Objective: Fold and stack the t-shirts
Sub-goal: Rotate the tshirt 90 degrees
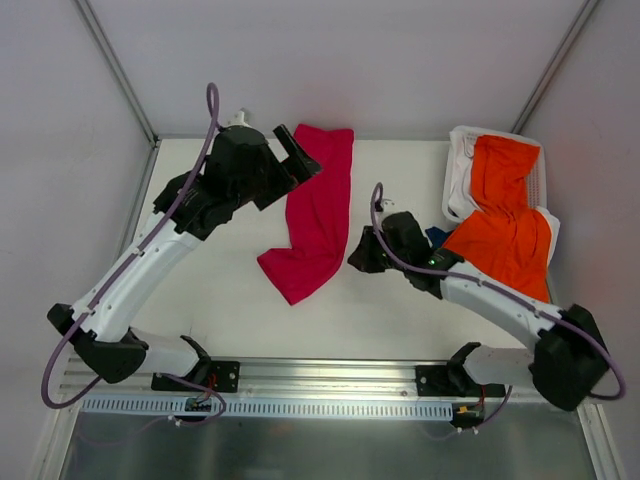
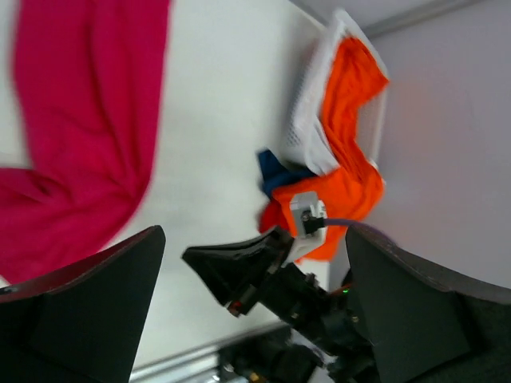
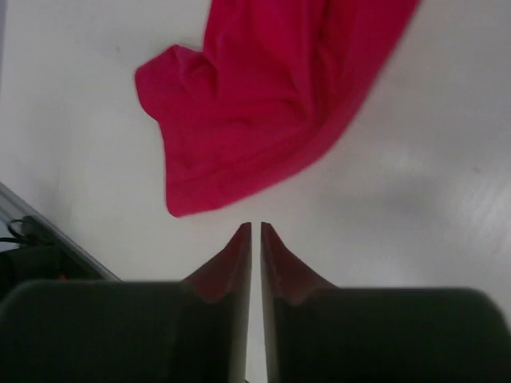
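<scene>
The crimson t-shirt (image 1: 315, 215) lies crumpled in a long strip down the middle of the table, also in the left wrist view (image 2: 80, 120) and the right wrist view (image 3: 271, 104). The orange t-shirt (image 1: 505, 220) spills out of a white basket (image 1: 460, 170) at the right, and shows in the left wrist view too (image 2: 351, 144). My left gripper (image 1: 298, 155) hovers open at the crimson shirt's far end, its jaws (image 2: 254, 231) wide and empty. My right gripper (image 1: 358, 255) sits just right of the shirt's near end, jaws (image 3: 255, 227) almost together with nothing between them.
A dark blue cloth (image 1: 435, 236) peeks out beside the orange shirt near the basket (image 2: 307, 112). A metal rail (image 1: 330, 375) runs along the near table edge. White walls close in the table at back and sides.
</scene>
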{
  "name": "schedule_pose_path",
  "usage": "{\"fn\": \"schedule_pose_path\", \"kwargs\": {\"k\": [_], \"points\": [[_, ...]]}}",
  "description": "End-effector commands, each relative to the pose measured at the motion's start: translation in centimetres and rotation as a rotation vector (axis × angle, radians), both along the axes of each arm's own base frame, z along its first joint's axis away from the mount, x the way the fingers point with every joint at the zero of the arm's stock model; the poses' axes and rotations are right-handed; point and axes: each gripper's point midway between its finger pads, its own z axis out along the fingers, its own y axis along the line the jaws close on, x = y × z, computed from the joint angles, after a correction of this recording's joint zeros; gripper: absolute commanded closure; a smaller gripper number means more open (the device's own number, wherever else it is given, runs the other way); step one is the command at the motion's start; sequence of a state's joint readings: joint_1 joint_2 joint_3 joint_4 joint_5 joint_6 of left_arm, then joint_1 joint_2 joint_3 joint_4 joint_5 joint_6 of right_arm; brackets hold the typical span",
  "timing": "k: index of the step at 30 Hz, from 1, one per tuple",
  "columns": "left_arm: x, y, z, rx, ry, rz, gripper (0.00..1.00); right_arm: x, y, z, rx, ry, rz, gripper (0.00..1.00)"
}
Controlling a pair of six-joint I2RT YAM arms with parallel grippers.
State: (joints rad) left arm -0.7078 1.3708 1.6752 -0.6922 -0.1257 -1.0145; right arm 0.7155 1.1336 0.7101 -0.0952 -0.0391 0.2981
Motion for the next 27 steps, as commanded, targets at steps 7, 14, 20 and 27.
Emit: {"fn": "schedule_pose_path", "kwargs": {"k": [7, 14, 20, 27], "points": [[3.3, 13.4, -5.3, 0.373, -0.052, 0.316, 0.01, 3.7, 14.0, 4.8, 0.205, 0.053, 0.235, 0.99], [3.2, 16.0, -7.5, 0.406, -0.014, 0.382, 0.01, 2.8, 19.1, -0.3, 0.213, 0.207, 0.301, 1.0], [3.3, 16.5, -8.6, 0.424, 0.003, 0.388, 0.01, 1.6, 19.1, -4.8, 0.176, 0.282, 0.275, 0.99], [3.2, 16.5, -9.7, 0.434, 0.023, 0.37, 0.01, 0.4, 16.6, -9.8, 0.102, 0.32, 0.251, 0.99]]}}
